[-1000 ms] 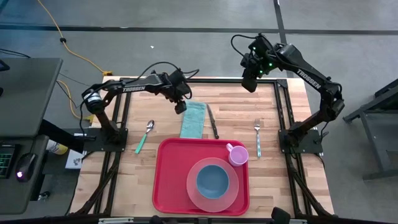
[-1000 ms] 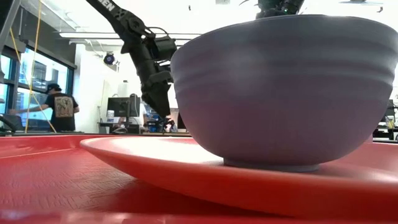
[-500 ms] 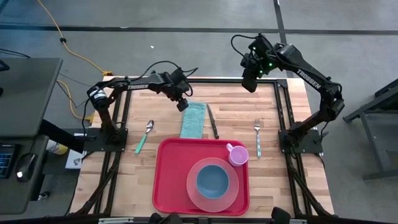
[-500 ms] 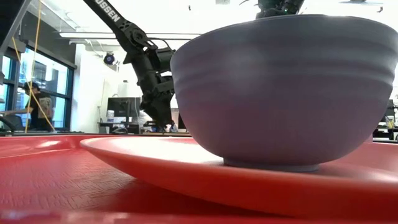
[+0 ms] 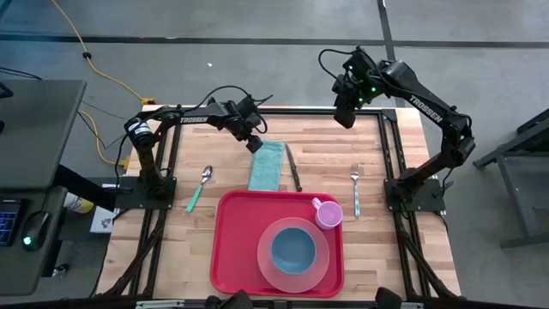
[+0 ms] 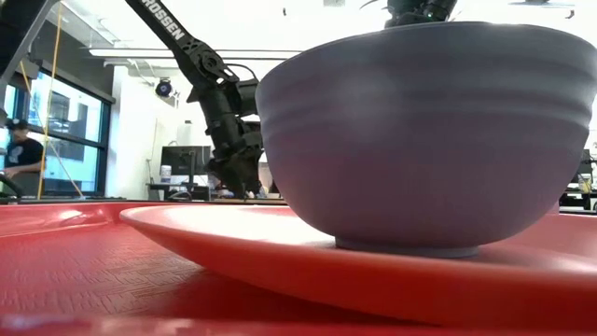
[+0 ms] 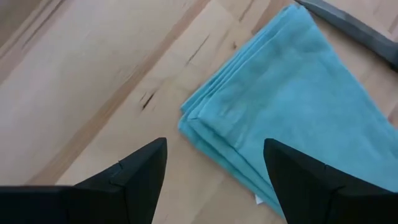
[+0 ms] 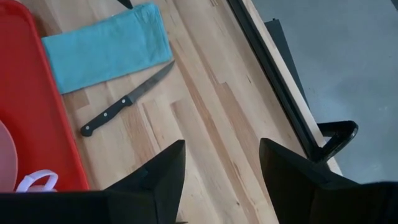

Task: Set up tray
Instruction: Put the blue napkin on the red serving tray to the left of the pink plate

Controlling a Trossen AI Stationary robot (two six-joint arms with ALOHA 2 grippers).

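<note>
Here the left gripper [image 5: 256, 146] hovers open-jawed over the teal cloth's [image 5: 267, 165] corner, right gripper [image 5: 342, 117] waiting open, aloft.

A lab: monitors [image 6: 177, 161], concrete floor [image 5: 257, 60], wooden workbench [image 5: 326, 150].

Purple bowl [image 6: 429, 131] sits on pink plate [image 6: 280, 247], on red tray [image 6: 84, 280]; 2 dark arms [image 6: 219, 103] behind, person [image 6: 20, 154] far off.
</note>
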